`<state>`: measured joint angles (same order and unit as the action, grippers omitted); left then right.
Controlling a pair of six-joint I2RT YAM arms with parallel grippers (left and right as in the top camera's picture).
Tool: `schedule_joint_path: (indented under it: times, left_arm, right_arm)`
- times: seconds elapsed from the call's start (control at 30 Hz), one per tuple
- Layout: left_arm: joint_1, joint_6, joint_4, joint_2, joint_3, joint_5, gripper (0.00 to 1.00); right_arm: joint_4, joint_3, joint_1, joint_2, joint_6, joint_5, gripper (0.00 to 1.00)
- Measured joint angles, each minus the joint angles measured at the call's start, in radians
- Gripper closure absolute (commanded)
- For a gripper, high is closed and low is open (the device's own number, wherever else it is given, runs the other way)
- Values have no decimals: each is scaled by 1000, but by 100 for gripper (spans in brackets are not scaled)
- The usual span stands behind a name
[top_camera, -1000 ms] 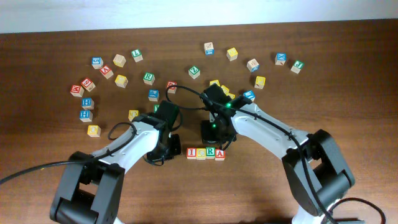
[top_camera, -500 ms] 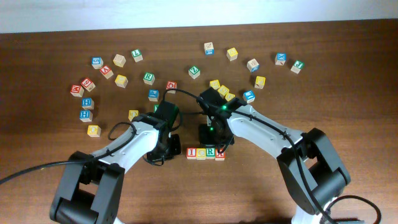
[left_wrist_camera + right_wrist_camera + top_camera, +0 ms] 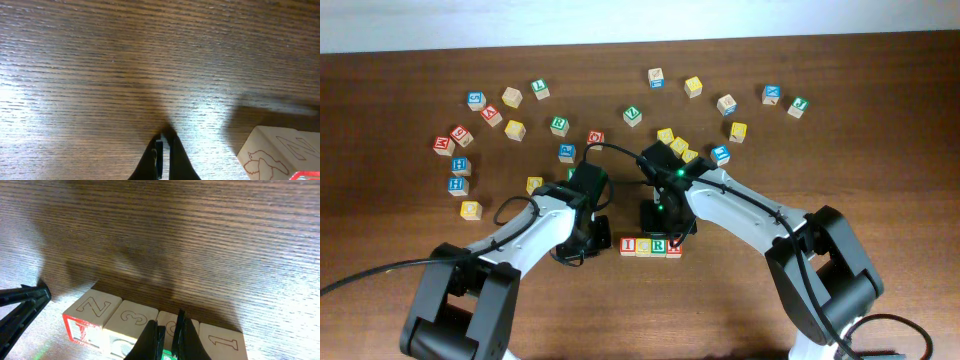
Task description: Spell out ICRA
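Left of centre in the overhead view, the left gripper (image 3: 161, 151) sits low over the table (image 3: 100, 60), fingers pinched together on nothing, just beside the left end of the row of four blocks (image 3: 651, 246). That row, touching side by side in the lower middle, seems to read ICRA, so I judge the spelling done bar tidying. The right gripper (image 3: 165, 330), likewise closed and empty, hangs over the row's right half; it should next lift straight up without nudging the line.

My right gripper (image 3: 166, 325) is black. The table (image 3: 880, 120) is dark brown, wood-grained. The block row (image 3: 651, 245) is pale wood, faced red, green.
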<state>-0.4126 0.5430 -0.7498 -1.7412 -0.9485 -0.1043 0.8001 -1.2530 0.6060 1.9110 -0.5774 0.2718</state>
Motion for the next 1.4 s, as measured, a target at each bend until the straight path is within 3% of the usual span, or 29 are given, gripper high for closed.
schedule_joint_path:
  times: [0.3,0.43,0.57,0.87,1.03,1.4]
  left_arm:
    - [0,0,2,0,0,0,100]
    - [0,0,30,-1,0,-4,100]
    - [0,-2,80,-3,-1,-20,100]
    - [-29,-5,85,-9,0,-79,100]
    - [-105,-4,85,-10,0,-91,100]
    - [-101,-4,70,-10,0,-82,100]
  right_arm:
    - [59,-63,-45,7,2,6,96]
    - [354,-251,-162,11,82,5,96]
    - [573,-262,-182,11,152,-44,96]
    - [252,21,-158,15,109,-21,96]
    - [189,50,-150,15,105,35,96]
    - [135,74,-123,14,54,40,96]
